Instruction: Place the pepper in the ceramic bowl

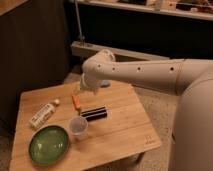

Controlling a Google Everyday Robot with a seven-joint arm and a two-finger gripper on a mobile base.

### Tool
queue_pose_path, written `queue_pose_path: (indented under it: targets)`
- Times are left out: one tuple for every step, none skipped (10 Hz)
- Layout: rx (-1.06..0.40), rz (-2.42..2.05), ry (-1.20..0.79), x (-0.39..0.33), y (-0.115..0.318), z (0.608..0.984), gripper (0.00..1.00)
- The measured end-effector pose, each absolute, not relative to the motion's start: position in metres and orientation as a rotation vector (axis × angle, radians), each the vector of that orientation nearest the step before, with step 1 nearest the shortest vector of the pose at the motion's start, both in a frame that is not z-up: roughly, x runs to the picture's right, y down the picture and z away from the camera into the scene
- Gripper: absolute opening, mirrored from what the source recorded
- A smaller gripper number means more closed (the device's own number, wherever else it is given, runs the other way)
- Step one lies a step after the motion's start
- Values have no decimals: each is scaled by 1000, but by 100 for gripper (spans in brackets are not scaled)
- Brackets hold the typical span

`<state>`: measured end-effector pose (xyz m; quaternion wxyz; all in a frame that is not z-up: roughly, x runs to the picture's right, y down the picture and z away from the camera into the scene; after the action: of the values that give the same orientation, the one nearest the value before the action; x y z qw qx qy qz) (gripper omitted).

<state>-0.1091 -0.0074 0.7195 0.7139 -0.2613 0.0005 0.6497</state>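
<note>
The small orange-red pepper point(76, 101) lies on the wooden table point(125, 132), left of centre. My gripper point(80, 91) hangs at the end of the white arm, high above the table, open and with nothing in it. The green ceramic bowl point(48, 145) sits empty at the table's front left corner, well in front of the pepper.
A black rectangular bar point(94, 113) lies just right of the pepper. A small translucent cup point(78, 127) stands between the bar and the bowl. A white bottle point(42, 114) lies on its side at the left. Dark walls stand behind the table.
</note>
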Motion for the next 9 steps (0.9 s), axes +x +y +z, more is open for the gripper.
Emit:
queue_pose_path:
  targets:
    - [-578,1411,-3,-116,-16,711,65]
    - [-583,1384,0,-125,-24,705,65]
    - [-589,1368,11,-131,-30,703,65]
    - [-593,1359,28,-134,-32,706,65]
    - [-601,1348,48,-140,-34,714,65]
    - [-612,1338,65,-146,-31,723,65]
    - [-629,1323,90,-158,-22,742,65]
    - [-636,1315,110,-161,-13,759,65]
    - [-646,1307,134,-165,-1,779,65]
